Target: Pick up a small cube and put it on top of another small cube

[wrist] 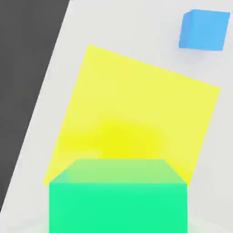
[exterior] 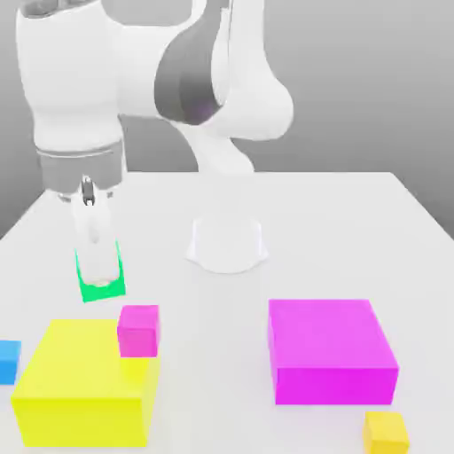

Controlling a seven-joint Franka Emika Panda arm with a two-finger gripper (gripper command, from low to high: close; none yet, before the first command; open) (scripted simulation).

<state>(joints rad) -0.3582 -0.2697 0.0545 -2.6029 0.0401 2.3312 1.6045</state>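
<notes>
Green cube (exterior: pixel 100 277) held by gripper (exterior: pixel 97 282); 1 magenta cube (exterior: pixel 138 330), 1 blue cube (exterior: pixel 8 362).

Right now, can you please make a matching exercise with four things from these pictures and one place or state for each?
Things:
1. green cube
2. small magenta cube
3. small blue cube
4. small yellow cube

Places or states:
A. beside the large magenta block, nearest the camera
B. at the exterior view's left edge
C. held in the gripper, off the table
D. touching the large yellow block

Pairs: 1-C, 2-D, 3-B, 4-A
</notes>
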